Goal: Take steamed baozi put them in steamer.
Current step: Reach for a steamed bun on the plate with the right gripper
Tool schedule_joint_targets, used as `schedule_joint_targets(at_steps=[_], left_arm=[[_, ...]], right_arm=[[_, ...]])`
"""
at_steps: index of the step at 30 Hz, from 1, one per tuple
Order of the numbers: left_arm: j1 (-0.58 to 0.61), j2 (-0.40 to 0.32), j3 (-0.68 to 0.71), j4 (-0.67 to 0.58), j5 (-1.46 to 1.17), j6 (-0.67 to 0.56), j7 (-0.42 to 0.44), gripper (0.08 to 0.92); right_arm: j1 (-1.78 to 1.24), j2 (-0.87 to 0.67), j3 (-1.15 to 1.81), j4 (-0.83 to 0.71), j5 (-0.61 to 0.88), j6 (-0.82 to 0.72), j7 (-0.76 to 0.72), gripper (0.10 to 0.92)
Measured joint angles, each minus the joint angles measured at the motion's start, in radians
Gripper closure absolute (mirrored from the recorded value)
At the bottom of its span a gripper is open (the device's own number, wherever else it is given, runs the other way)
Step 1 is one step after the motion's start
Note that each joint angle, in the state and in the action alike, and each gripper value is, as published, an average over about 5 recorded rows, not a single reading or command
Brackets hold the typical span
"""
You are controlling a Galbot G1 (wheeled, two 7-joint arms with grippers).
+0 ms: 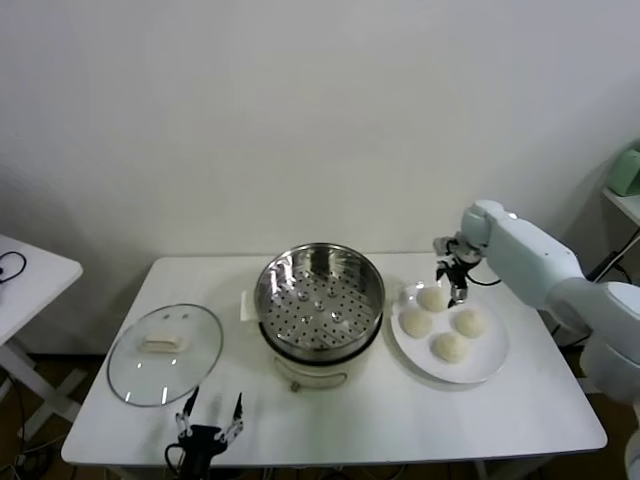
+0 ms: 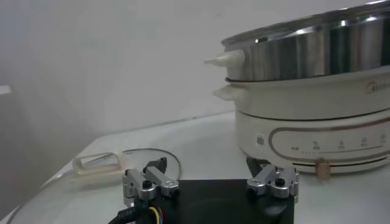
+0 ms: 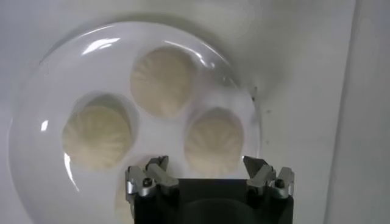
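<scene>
Cream, seemingly pleated baozi (image 3: pixel 163 81); white plate (image 3: pixel 36 109)

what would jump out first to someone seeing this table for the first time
The shiny steamer in the middle of the white table, open, with its holed tray bare. Just right of it, a white plate carries four pale buns, and the right gripper hangs open over the farthest one. On the left, the glass lid lies flat, with the left gripper waiting open at the table's near edge.

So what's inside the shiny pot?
Inside the steamer only a perforated metal tray shows, no baozi. All four baozi sit on the white plate. Whatever lies beneath the tray is hidden.
</scene>
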Motion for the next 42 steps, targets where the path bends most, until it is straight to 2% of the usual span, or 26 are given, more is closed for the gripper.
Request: schedule_joint_targets(at_steps=[25,30,38,42], left_arm=[[-0.018,-0.001,0.004,0.021,0.017,0.001,-0.002,0.177],[-0.021,-0.001,0.004,0.025,0.018,0.001,-0.002,0.177],[-0.021,0.001,0.006,0.03,0.024,0.0,-0.002,0.177],[-0.021,0.002,0.006,0.031,0.027,-0.001,-0.003,0.177]], right_arm=[[-0.038,0.068,0.14,-0.125,-0.104,0.028,0.019,0.21],[-0.04,0.074,0.151,-0.139,-0.12,0.032,0.024,0.253],[-0.039,0.079,0.16,-0.151,-0.136,0.04,0.034,0.375],[-0.03,0.071,0.152,-0.138,-0.135,0.047,0.035,0.403]])
